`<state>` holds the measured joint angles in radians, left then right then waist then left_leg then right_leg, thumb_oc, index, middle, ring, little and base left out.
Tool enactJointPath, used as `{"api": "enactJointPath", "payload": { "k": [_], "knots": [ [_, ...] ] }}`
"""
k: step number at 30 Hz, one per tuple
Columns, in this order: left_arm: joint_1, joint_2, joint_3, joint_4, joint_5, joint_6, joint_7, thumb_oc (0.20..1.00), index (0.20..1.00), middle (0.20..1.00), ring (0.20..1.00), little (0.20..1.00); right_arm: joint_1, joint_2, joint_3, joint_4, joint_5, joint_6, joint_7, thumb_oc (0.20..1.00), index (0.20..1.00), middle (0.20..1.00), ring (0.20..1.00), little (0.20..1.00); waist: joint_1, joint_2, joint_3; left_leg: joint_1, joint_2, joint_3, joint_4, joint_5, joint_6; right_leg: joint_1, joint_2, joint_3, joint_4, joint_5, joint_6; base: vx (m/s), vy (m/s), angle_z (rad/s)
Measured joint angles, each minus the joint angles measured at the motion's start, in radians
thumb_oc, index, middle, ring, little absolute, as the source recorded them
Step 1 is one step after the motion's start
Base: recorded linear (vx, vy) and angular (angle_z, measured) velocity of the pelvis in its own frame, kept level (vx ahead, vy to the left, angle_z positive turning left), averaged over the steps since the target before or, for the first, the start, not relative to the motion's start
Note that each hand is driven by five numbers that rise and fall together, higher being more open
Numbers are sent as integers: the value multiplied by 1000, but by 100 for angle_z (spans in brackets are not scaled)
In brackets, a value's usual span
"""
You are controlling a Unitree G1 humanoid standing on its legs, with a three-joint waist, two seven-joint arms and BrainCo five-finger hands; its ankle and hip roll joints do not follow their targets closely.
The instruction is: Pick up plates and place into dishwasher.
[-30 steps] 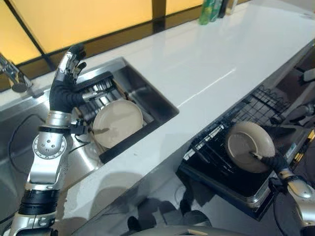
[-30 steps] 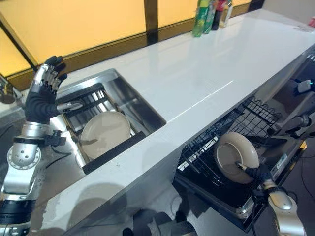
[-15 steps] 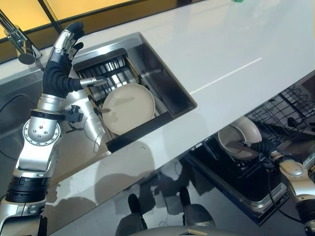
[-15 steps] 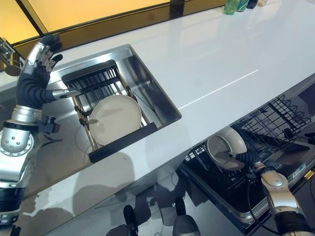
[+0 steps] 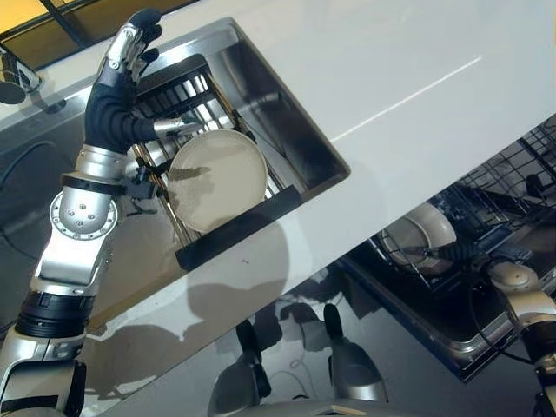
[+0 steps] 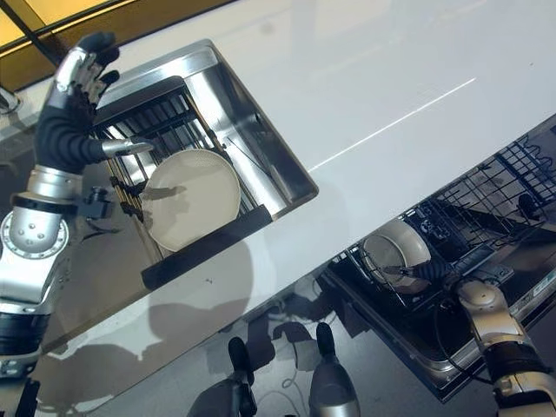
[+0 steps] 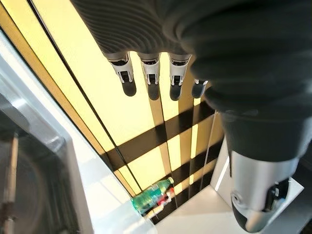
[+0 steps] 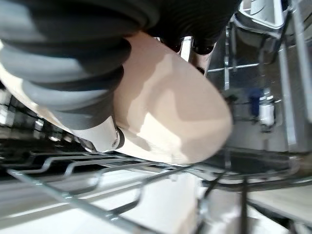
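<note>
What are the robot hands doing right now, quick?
Left robot hand: open, holding nothing, above the sink.
Right robot hand: shut on a plate at the dishwasher rack.

1. We see the right hand (image 5: pixel 459 253) only as a dark cover against the cream plate (image 5: pixel 420 236) in the dishwasher rack (image 6: pixel 486 187); its fingers lie hidden behind the plate.
2. The tabletop's (image 5: pixel 365 69) front edge hides the rack's near corner from us.
3. We find the green bottles (image 7: pixel 152 196) blurred in the left wrist view.
4. The sink plate's (image 6: pixel 191 198) lower rim is covered by the dark bar (image 6: pixel 205 248) of the sink rack.
5. The faucet (image 5: pixel 12 82) is cut off by the picture's edge.
</note>
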<state>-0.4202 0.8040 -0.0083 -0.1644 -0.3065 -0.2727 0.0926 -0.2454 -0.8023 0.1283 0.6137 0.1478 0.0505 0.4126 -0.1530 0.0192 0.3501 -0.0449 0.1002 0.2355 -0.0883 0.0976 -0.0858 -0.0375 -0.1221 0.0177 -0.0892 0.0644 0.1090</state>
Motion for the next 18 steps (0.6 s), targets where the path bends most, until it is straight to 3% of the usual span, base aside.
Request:
{"api": "enactJointPath", "payload": {
  "k": [13, 14, 15, 18],
  "knots": [
    [-18, 3, -10, 1, 0, 16, 6, 1000, 1000, 1000, 1000, 1000, 35, 0, 5, 26, -14, 16, 40, 200, 200, 200, 200, 200, 4, -12, 1, 30, 6, -19, 0, 2, -3, 41, 6, -16, 0, 0, -1, 20, -26, 4],
    [-18, 3, -10, 1, -1, 18, 1, 1000, 1000, 1000, 1000, 1000, 46, 0, 4, 24, -16, 16, 38, 915, 915, 915, 915, 915, 4, -16, 0, 33, 8, -19, 0, 3, -3, 44, 7, -16, 0, 0, -1, 64, -33, 2],
    [-18, 3, -9, 1, -1, 21, -4, 1000, 1000, 1000, 1000, 1000, 55, 1, 2, 21, -19, 20, 36, 1000, 1000, 1000, 1000, 1000, 4, -19, -2, 36, 9, -20, 0, 2, -4, 48, 9, -17, 0, 0, -1, 104, -34, 2],
    [-16, 3, -8, 1, -2, 23, -16, 1000, 1000, 1000, 1000, 1000, 100, 12, 2, -6, -21, 24, 34, 1000, 1000, 1000, 1000, 1000, 3, -34, -9, 51, 11, -20, 0, 1, -5, 64, 12, -18, 0, 0, -1, 97, -25, 0]
  ]
}}
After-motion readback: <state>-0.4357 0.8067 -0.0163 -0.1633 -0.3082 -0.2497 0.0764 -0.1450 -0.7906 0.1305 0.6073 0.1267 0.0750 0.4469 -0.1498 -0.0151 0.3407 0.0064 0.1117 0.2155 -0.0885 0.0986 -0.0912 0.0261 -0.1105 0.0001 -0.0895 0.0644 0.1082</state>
